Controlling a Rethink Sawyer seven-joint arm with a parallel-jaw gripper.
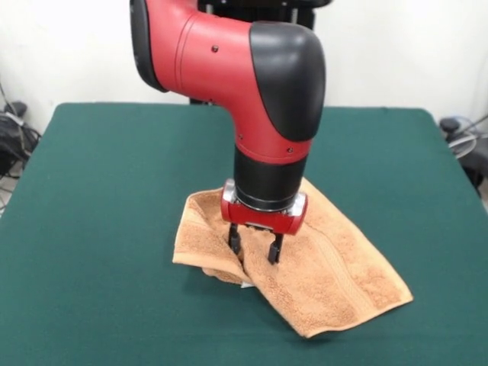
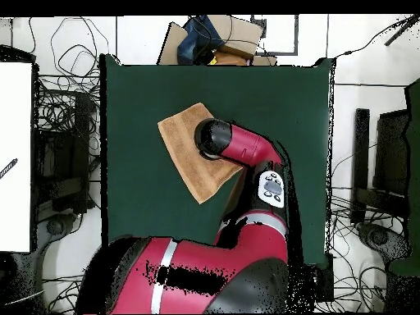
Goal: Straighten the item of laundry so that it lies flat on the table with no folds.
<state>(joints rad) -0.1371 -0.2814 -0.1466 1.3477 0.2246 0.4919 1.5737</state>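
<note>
The tool (image 1: 255, 248) hangs spread over the folded towel (image 1: 335, 274).

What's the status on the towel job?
Hand open, fingers down over the towel. Towel still folded, left edge doubled over, on the table. Nothing in the way.
</note>
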